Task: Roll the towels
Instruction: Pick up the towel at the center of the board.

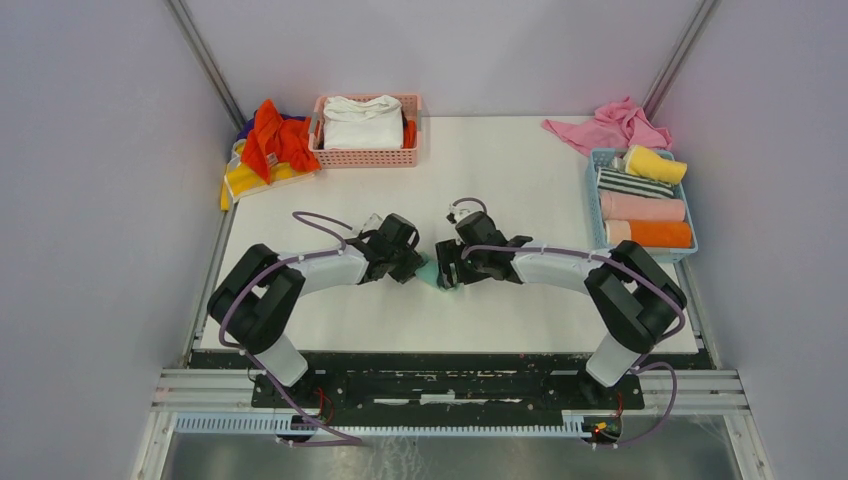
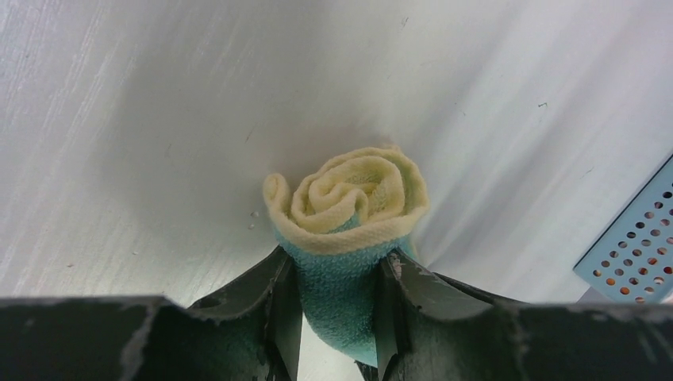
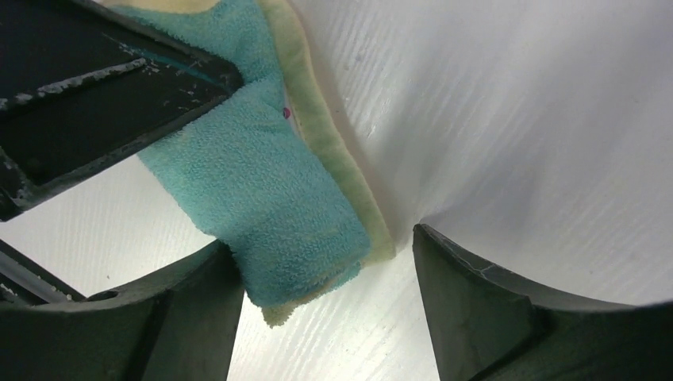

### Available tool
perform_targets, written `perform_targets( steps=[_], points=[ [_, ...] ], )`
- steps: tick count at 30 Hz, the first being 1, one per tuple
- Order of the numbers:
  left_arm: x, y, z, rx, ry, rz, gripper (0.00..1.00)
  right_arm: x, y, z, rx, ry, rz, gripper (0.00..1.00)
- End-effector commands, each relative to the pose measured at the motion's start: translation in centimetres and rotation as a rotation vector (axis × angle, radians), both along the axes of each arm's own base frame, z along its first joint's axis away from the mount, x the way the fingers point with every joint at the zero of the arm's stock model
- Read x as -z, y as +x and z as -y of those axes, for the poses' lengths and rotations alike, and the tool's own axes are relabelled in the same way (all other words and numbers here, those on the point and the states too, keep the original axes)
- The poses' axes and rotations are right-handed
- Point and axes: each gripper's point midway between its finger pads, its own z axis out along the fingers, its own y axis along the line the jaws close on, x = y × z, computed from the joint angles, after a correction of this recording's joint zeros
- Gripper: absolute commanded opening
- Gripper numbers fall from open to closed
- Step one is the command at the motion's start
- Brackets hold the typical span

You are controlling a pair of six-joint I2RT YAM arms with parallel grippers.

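Towel (image 2: pixel 349 198) soft, light, springy: we judge roll unwinds if let go. We'd hold mid-roll, where left gripper (image 2: pixel 337 270) sits clamped on teal waist; right gripper (image 3: pixel 321 250) apart, loose end between jaws.

The teal towel (image 2: pixel 343 305) is looped terry cloth, nubbly and matt, edged with a pale yellow woven band that is flatter and ribbed. The left gripper (image 2: pixel 336 260) presses against it on both sides, and its fingers (image 2: pixel 279 317) look like dark matt plastic, scuffed pale along the edges. Under the towel, the table (image 2: pixel 159 119) is white and finely streaked, with a dull sheen. To the right of the towel, the blue basket (image 2: pixel 635 246) is smooth perforated plastic, its holes in neat rows.
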Motion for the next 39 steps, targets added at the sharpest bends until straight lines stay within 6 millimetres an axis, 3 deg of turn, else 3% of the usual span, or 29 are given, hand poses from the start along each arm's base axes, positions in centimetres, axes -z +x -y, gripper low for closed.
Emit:
perform_targets(
  steps=[1, 5, 13, 17, 22, 26, 32, 39],
  points=[
    [4.8, -5.7, -4.7, 0.030, 0.223, -0.207, 0.38, -2.0, 2.7, -2.1, 0.024, 0.067, 0.069, 0.82],
    [4.4, -5.3, -5.1, 0.033, 0.258, -0.192, 0.38, -1.5, 2.2, -4.3, -0.062, 0.086, -0.021, 0.85],
    [4.6, -4.7, -5.1, 0.040, 0.282, -0.179, 0.38, 0.5, 0.2, -6.1, -0.203, 0.059, -0.132, 0.87],
    [4.4, -4.3, -5.3, 0.033, 0.294, -0.153, 0.38, -0.1, -0.8, -6.4, -0.253, 0.076, -0.165, 0.87],
    [3.8, -3.6, -5.4, 0.032, 0.294, -0.103, 0.37, -2.6, -1.7, -6.3, -0.295, 0.106, -0.166, 0.88],
    [3.6, -3.5, -5.6, 0.026, 0.287, -0.078, 0.36, -4.5, -1.6, -6.7, -0.312, 0.128, -0.147, 0.89],
    [3.3, -3.1, -5.7, 0.035, 0.283, -0.040, 0.36, -5.5, -1.4, -6.7, -0.332, 0.144, -0.114, 0.89],
    [3.3, -3.4, -5.2, 0.037, 0.238, -0.031, 0.35, -3.4, 0.8, -6.4, -0.241, 0.097, -0.056, 0.88]
  ],
)
